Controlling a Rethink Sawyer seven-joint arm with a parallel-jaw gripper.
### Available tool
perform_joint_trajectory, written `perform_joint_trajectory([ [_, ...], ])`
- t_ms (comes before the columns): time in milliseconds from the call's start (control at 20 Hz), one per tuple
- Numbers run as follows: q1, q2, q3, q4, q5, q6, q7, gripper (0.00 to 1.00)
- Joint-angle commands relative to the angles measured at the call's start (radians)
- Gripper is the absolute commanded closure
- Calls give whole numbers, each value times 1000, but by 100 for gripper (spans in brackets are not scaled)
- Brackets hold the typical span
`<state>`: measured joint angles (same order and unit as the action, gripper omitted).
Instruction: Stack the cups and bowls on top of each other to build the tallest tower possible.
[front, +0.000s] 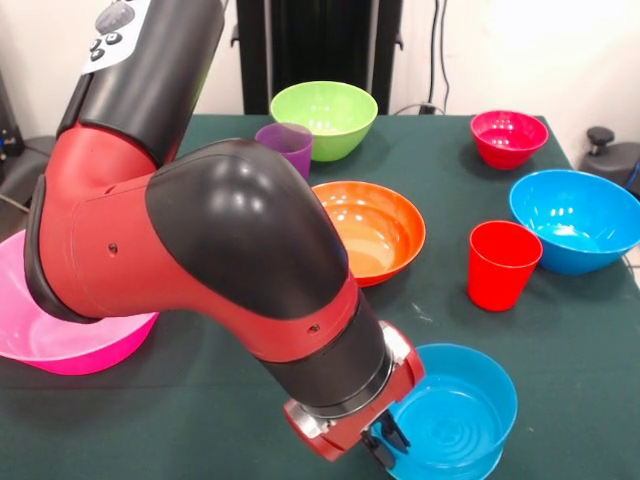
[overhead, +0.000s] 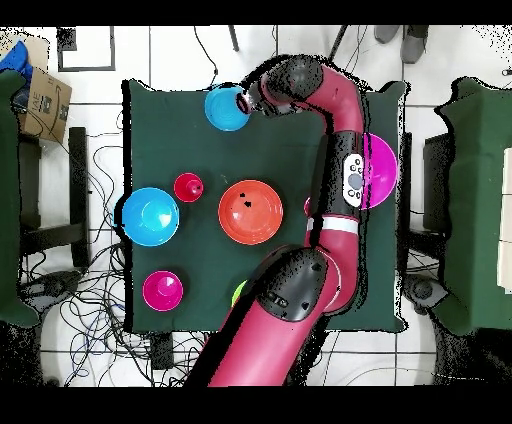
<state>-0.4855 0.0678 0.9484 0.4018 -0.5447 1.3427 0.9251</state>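
Observation:
My gripper hangs low at the left rim of a small blue bowl, which sits near the table's front edge; from above, the gripper meets that bowl at its side. An orange bowl lies mid-table, with a purple cup and a lime green bowl behind it. A red cup stands upright beside a large blue bowl. Farther back sits a small red-magenta bowl. The arm partly hides a large pink bowl. No stacked tower shows.
The dark green table ends just in front of the small blue bowl. My arm's elbow fills the left half of the front view. A cardboard box and cables lie on the floor beside the table.

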Motion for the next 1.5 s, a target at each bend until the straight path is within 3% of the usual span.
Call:
perform_joint_trajectory([
  [50,-13,-24,-68,52,-25,89,-30,100],
  [350,-11,-48,-81,55,-27,105,-29,100],
  [1500,-17,-16,-54,37,-17,76,-80,100],
])
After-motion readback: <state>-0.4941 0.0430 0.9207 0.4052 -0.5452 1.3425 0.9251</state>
